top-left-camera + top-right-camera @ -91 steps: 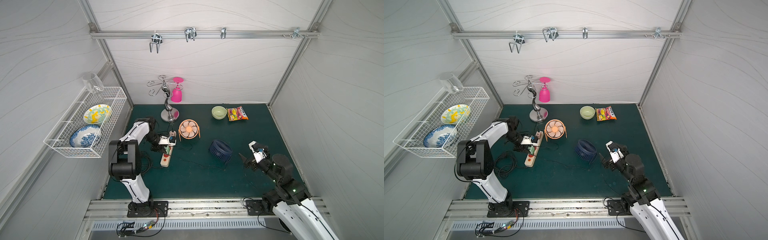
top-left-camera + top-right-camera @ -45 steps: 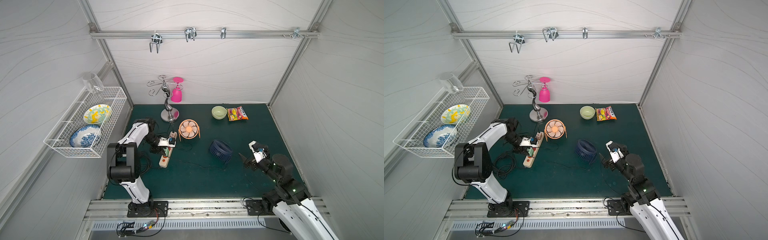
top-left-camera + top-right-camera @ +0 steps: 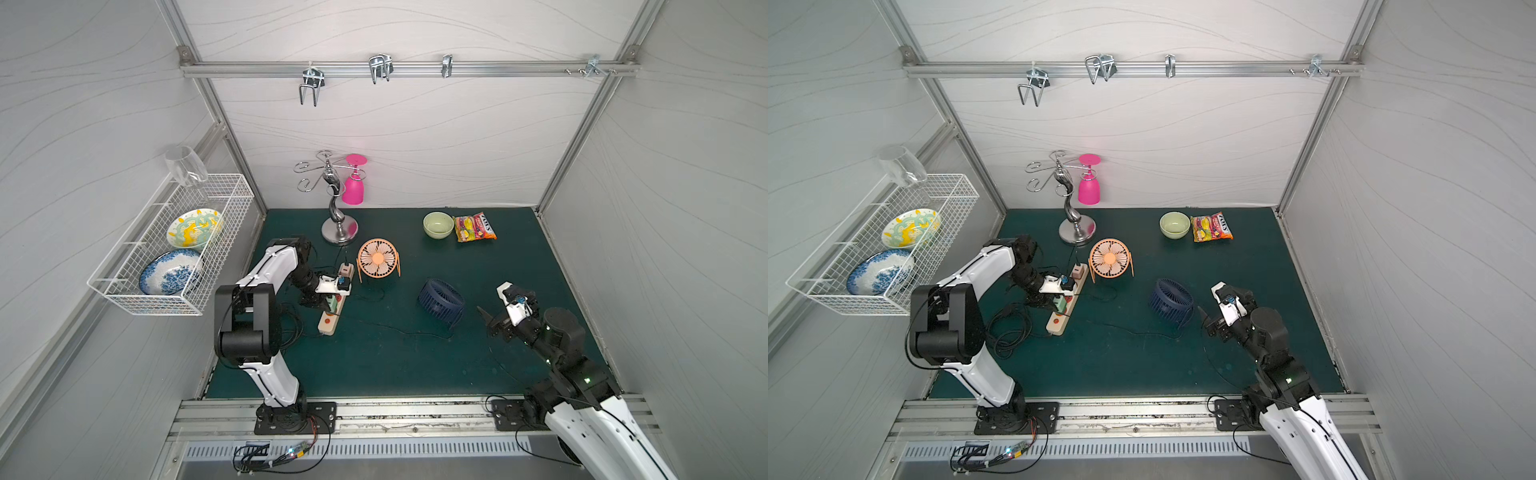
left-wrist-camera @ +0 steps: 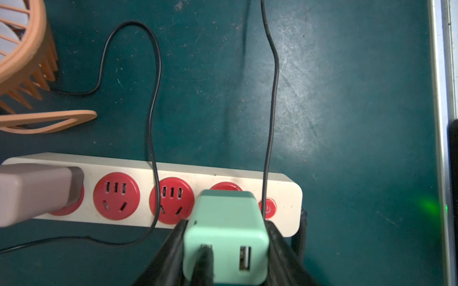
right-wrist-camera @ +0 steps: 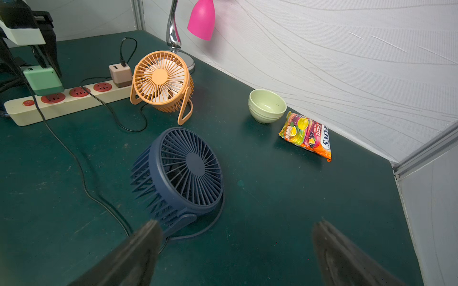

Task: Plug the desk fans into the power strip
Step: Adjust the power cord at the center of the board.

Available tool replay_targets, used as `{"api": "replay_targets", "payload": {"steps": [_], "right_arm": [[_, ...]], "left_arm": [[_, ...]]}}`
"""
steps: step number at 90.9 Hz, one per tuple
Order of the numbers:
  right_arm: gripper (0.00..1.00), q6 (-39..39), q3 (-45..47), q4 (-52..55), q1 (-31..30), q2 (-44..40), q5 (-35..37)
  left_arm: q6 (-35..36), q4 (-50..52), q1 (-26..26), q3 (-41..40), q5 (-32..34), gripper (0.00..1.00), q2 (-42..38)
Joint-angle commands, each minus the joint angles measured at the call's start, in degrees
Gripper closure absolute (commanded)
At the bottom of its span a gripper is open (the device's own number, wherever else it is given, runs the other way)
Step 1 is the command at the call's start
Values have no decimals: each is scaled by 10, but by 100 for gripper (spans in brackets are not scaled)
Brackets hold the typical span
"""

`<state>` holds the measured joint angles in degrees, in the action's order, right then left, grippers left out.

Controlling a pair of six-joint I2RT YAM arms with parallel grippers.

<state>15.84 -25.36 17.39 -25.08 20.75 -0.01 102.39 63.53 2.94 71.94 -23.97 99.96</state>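
Note:
The cream power strip [image 3: 328,326] [image 4: 285,188] [image 5: 62,109] lies on the green mat at the left. My left gripper [image 4: 226,222] [image 3: 332,296] is shut on a mint-green USB adapter [image 4: 226,230] [image 5: 43,80]. The adapter stands on the red socket beside the switch [image 4: 267,209]; its prongs are hidden. A thin black cord runs from the adapter across the mat to the navy desk fan [image 3: 441,300] [image 5: 186,168]. My right gripper [image 5: 236,222] [image 3: 494,301] hangs open and empty just right of that fan.
An orange fan [image 3: 377,257] [image 5: 161,76] stands by the strip's far end, wired to a beige adapter [image 5: 120,74] plugged in there. Behind are a goblet stand [image 3: 338,226], a green bowl [image 3: 438,224] and a candy bag [image 3: 475,227]. Coiled black cord [image 3: 1011,328] lies left of the strip.

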Motion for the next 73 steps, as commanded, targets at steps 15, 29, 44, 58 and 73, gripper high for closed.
{"api": "replay_targets", "payload": {"steps": [15,29,44,58,73], "right_arm": [[1,-10,5,-16,4,-1,-4],[1,-10,4,-17,5,2,-8],[1,-10,5,-17,6,1,-5],[1,-10,5,-17,6,1,-8],[1,-11,5,-19,7,6,-13]], "left_arm": [[22,6,-1,-8,38,100,23],[16,-3,-5,-9,55,100,35],[1,-30,-9,9,112,100,78],[-21,16,-14,56,147,100,119],[4,-14,-30,-10,161,100,79]]}}
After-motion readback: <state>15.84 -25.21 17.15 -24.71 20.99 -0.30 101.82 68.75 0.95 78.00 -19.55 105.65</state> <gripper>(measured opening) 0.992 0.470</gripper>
